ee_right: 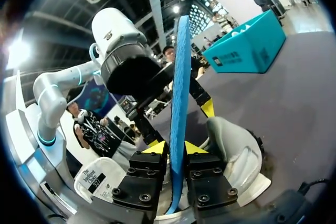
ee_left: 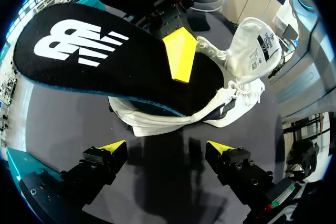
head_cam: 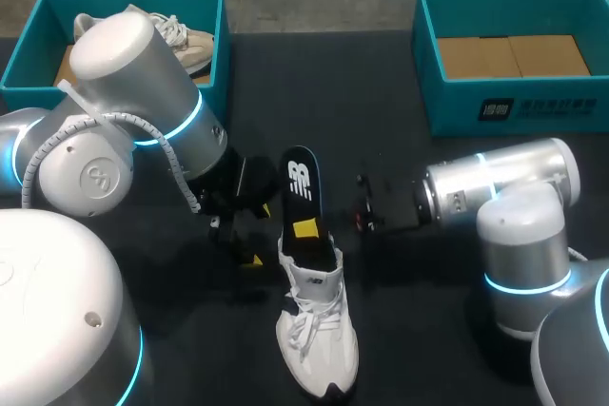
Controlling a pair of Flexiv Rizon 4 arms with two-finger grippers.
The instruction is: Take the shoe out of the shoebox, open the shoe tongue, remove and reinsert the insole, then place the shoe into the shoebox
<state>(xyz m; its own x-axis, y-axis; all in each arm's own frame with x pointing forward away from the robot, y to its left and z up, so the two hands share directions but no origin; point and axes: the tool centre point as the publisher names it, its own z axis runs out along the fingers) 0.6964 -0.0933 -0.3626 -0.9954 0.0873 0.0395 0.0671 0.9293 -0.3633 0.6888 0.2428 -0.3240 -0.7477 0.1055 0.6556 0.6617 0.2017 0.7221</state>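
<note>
Right gripper (ee_right: 176, 148): clamped on insole (head_cam: 300, 183), lower end in shoe (head_cam: 319, 330). Left gripper (ee_left: 167, 146): fingers apart, 10 o'clock of shoe.

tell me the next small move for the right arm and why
Probably push the right gripper toward the shoe to slide the insole further in. The gripper is shut on the insole, which mostly sticks out, with only its lower end inside the shoe's opening. The left gripper is open beside the shoe, holding nothing. If this is the removal, pull out instead.
</note>
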